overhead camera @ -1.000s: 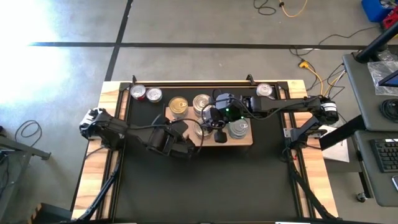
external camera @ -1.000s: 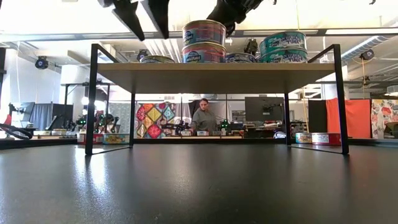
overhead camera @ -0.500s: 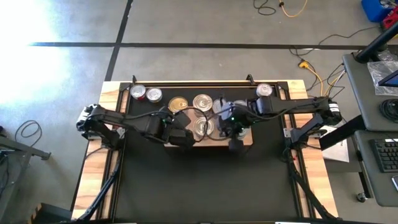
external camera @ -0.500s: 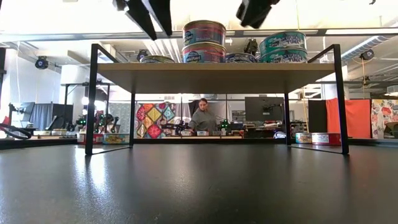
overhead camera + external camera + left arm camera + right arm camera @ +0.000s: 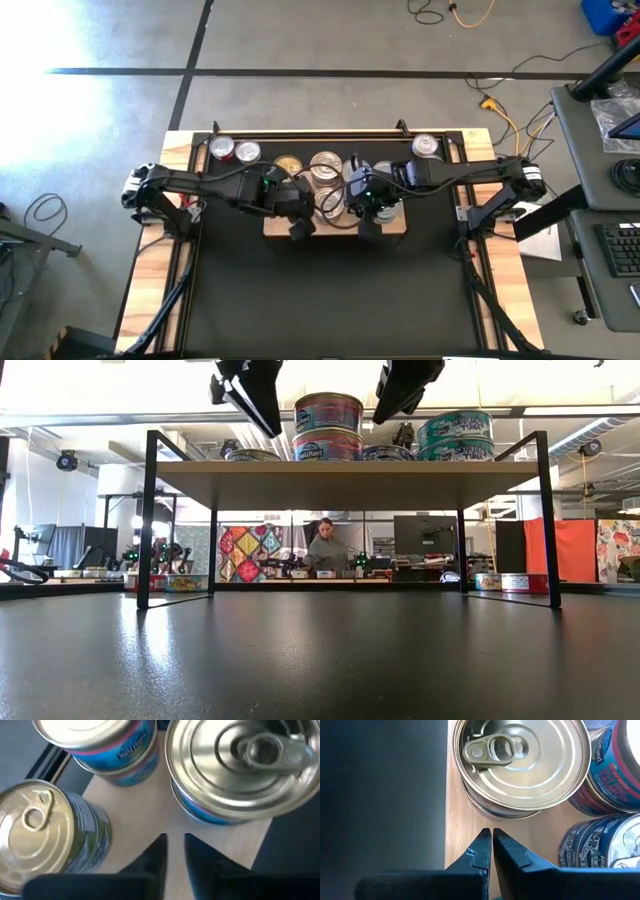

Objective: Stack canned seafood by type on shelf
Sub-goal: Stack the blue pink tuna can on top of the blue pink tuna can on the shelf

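Observation:
The shelf (image 5: pixel 395 222) is a pale wood board on black legs (image 5: pixel 147 520), standing on the black mat. Canned seafood stands on it: a gold-lidded tin (image 5: pixel 288 165), silver-lidded tins (image 5: pixel 325 165), a two-high stack (image 5: pixel 328 428) and another (image 5: pixel 455 435). My left gripper (image 5: pixel 298 229) hangs above the shelf's near edge beside the gold-lidded tin (image 5: pixel 45 830). Its fingers are drawn almost together and hold nothing. My right gripper (image 5: pixel 367 230) hangs shut above the same edge, just short of a silver-lidded tin (image 5: pixel 520 760).
Four loose tins stand on the mat by the far rail: two at the left and two at the right. The mat (image 5: pixel 330 290) stretches toward me. A person (image 5: pixel 325 550) sits in the room beyond.
My left gripper has swung from the shelf's left toward its near edge, rolled, and shut with nothing between its fingers. My right gripper has drawn back from over the tins to the near edge and tipped, staying shut. No tin has moved.

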